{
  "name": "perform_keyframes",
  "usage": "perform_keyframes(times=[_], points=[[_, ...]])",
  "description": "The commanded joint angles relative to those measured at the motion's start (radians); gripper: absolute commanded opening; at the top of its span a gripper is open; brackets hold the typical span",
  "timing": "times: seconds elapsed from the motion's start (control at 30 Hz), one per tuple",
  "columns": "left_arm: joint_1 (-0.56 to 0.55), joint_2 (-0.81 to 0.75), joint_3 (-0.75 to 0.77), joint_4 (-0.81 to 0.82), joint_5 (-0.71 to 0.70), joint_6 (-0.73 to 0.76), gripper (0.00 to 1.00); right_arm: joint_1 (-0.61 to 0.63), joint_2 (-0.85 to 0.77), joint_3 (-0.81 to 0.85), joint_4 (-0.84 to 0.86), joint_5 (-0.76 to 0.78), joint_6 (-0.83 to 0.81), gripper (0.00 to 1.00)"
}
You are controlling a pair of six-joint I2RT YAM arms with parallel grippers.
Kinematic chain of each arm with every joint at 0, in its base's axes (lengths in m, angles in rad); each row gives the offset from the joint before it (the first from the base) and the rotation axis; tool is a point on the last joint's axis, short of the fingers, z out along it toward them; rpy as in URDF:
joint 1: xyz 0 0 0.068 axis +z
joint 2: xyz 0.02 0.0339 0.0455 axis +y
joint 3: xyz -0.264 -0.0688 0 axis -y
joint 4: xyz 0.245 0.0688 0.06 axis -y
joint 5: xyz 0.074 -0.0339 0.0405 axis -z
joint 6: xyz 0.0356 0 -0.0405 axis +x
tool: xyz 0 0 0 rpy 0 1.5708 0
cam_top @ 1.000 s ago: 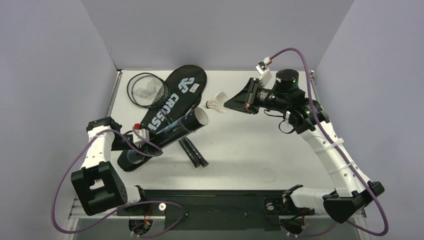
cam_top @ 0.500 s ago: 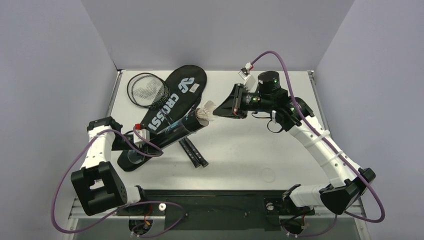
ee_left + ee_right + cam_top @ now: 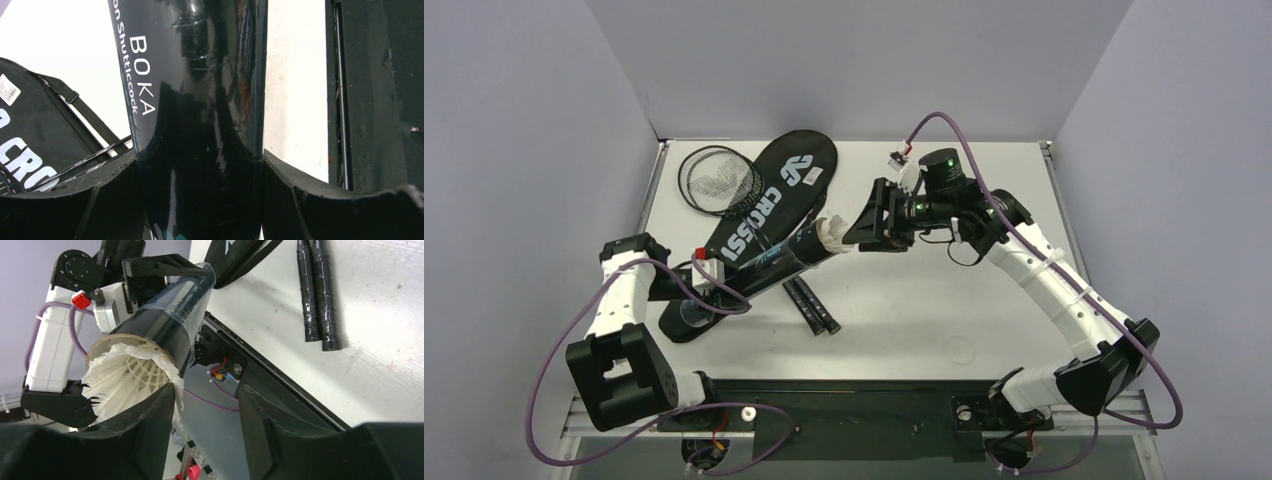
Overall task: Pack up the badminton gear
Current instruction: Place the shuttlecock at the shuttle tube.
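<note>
The white feather shuttlecock (image 3: 832, 232) (image 3: 132, 377) sits in the open mouth of the long black tube with teal print (image 3: 769, 268) (image 3: 200, 125) (image 3: 170, 320). Its skirt flares out past the cardboard rim; the cork end is hidden inside.

You see the tube left of centre, held above the white surface (image 3: 924, 300), slanted so that its mouth points toward 2 o'clock and its closed end toward 8 o'clock.

Your left claw (image 3: 692, 302) (image 3: 199, 160) is clamped on the tube near that closed end, one finger pressed against each side of the glossy wall.

Your right claw (image 3: 850, 238) (image 3: 207, 395) reaches in from 3 o'clock and stops right at the tube mouth. Its fingers stand apart with a clear gap between them and grip nothing. The feather skirt lies just beside the left-hand finger in the wrist view; whether they touch, you cannot tell.

The black teardrop racket bag (image 3: 779, 190) (image 3: 30, 145) lies flat at 11 o'clock of the tube, its narrow end running under it.

The two thin black rackets (image 3: 717, 180) show their heads at the bag's 9 o'clock edge. Their wrapped grips (image 3: 812, 305) (image 3: 315, 295) lie side by side at 5 o'clock of the tube, and their shafts are partly hidden between.
</note>
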Motion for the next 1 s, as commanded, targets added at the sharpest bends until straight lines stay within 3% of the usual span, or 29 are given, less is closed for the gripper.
perform_keyframes(times=[0.0,0.5,0.97], points=[[-0.006,-0.015,0.012,-0.064,0.049,0.024,0.17,0.014,-0.017,0.053,-0.035,0.029,-0.043,0.47],[-0.015,-0.008,0.022,-0.064,0.058,0.013,0.17,0.101,0.067,0.127,-0.138,0.203,-0.141,0.47],[-0.016,-0.006,0.028,-0.064,0.060,0.010,0.16,0.139,0.159,0.156,-0.115,0.224,-0.143,0.46]])
